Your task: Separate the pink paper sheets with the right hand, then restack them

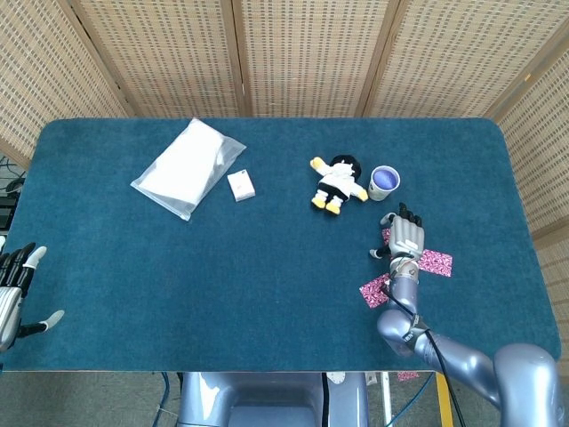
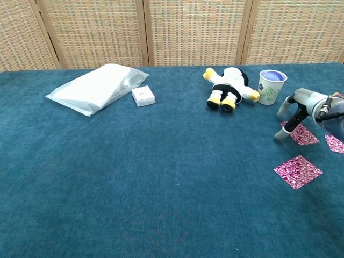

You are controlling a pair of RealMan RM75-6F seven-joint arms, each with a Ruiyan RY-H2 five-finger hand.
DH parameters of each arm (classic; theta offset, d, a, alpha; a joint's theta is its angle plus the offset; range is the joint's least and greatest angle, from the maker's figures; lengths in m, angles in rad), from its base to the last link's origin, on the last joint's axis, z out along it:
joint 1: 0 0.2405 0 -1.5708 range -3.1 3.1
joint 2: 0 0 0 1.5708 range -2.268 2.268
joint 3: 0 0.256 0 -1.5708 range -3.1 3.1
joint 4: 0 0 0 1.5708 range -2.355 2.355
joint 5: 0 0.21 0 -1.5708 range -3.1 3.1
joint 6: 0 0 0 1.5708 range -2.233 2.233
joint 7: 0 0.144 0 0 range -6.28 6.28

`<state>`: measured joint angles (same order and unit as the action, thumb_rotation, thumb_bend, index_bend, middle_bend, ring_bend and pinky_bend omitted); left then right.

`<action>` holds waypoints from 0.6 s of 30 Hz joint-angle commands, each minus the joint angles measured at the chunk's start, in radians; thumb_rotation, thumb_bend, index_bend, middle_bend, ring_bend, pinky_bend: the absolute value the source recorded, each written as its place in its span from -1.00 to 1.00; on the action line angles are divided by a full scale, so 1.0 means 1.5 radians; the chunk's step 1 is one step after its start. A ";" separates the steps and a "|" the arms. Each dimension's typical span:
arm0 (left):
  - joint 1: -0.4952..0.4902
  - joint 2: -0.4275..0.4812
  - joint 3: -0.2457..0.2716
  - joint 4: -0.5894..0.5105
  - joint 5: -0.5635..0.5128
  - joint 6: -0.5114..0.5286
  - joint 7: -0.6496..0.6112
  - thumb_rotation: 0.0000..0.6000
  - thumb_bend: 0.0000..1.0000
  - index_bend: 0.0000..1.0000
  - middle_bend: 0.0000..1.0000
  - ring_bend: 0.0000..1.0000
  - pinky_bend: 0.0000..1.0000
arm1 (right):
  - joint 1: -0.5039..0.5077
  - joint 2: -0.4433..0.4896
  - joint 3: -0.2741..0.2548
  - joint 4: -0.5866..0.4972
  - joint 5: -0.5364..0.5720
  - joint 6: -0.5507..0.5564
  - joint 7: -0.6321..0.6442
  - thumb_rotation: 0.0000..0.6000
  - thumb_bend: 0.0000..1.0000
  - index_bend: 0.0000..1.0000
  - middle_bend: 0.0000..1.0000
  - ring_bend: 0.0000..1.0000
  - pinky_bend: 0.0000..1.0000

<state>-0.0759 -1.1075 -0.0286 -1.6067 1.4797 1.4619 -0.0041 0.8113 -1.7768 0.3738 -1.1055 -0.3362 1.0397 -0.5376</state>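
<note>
Three pink patterned paper sheets lie apart on the blue table's right side. One sheet [image 2: 298, 171] [image 1: 373, 291] is nearest the front. A second sheet [image 2: 303, 135] lies further back, and a third sheet [image 2: 336, 143] [image 1: 436, 261] is furthest right. My right hand [image 1: 404, 238] [image 2: 299, 110] is over the left edge of the second sheet, fingers spread and pointing down, holding nothing. In the head view it hides most of that sheet. My left hand [image 1: 13, 294] hangs open over the table's left front edge, away from the sheets.
A small paper cup [image 2: 271, 86] and a plush doll [image 2: 228, 86] stand just behind and left of the right hand. A clear plastic bag [image 2: 97, 87] and a small white box [image 2: 143, 95] lie at the back left.
</note>
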 commanded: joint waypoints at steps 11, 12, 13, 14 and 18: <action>0.000 0.000 0.000 -0.002 -0.002 -0.001 0.001 1.00 -1.00 -1.00 -1.00 -1.00 -1.00 | -0.023 -0.008 -0.008 0.053 -0.037 -0.028 -0.003 1.00 -0.85 -0.34 -1.00 -1.00 -1.00; 0.000 0.001 0.000 -0.002 -0.002 -0.001 0.001 1.00 -1.00 -1.00 -1.00 -1.00 -1.00 | -0.025 -0.007 -0.010 0.059 -0.037 -0.031 -0.007 1.00 -0.83 -0.34 -1.00 -1.00 -1.00; 0.000 0.001 0.000 -0.002 -0.002 -0.002 0.000 1.00 -1.00 -1.00 -1.00 -1.00 -1.00 | -0.026 -0.006 -0.010 0.064 -0.037 -0.033 -0.009 1.00 -0.83 -0.34 -1.00 -1.00 -1.00; 0.000 0.001 0.000 -0.003 -0.002 -0.002 -0.002 1.00 -1.00 -1.00 -1.00 -1.00 -1.00 | -0.028 -0.006 -0.010 0.069 -0.038 -0.034 -0.010 1.00 -0.82 -0.34 -1.00 -1.00 -1.00; -0.001 0.003 0.000 -0.003 -0.002 -0.003 -0.003 1.00 -1.00 -1.00 -1.00 -1.00 -1.00 | -0.035 -0.001 -0.006 0.086 -0.043 -0.042 -0.008 1.00 -0.82 -0.34 -1.00 -1.00 -1.00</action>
<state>-0.0769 -1.1037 -0.0280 -1.6119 1.4770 1.4575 -0.0094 0.7622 -1.7809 0.3634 -0.9794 -0.3990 0.9787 -0.5500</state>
